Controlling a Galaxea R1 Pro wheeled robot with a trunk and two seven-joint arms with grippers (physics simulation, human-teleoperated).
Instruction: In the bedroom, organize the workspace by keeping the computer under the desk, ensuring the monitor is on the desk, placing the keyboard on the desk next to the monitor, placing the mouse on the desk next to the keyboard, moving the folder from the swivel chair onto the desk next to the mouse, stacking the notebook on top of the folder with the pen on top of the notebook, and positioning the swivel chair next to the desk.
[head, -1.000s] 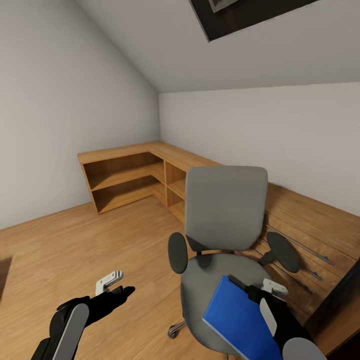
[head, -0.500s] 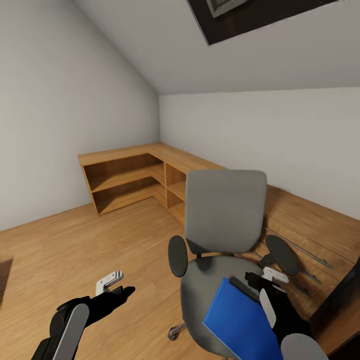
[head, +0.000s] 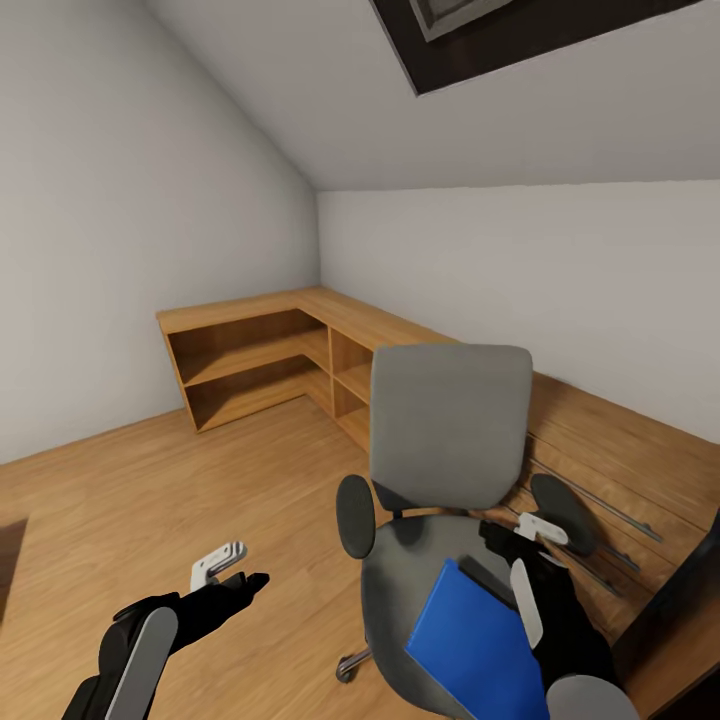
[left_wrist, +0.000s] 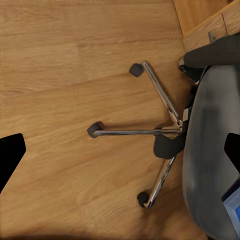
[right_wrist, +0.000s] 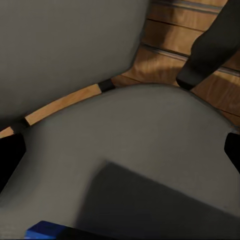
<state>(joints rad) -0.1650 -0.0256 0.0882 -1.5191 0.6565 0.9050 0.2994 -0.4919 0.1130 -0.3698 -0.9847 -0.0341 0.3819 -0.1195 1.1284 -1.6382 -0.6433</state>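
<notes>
- Wooden floor (head: 150, 490) and a corner shelf unit (head: 260, 355) fill the attic bedroom.
- Swivel chair (head: 450, 430) carries the blue folder (head: 475, 640) on its seat front.
- My right tool (head: 505, 535) hovers just beyond the folder, fingers apart, empty; that arm is nearer.
- My left tool (head: 235, 575) hangs over floor, fingers apart.

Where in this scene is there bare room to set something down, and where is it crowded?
Free: the wood floor left of the swivel chair, and the top of the wooden shelf unit. Crowded: the chair's seat, where the folder lies beside the right gripper.
</notes>
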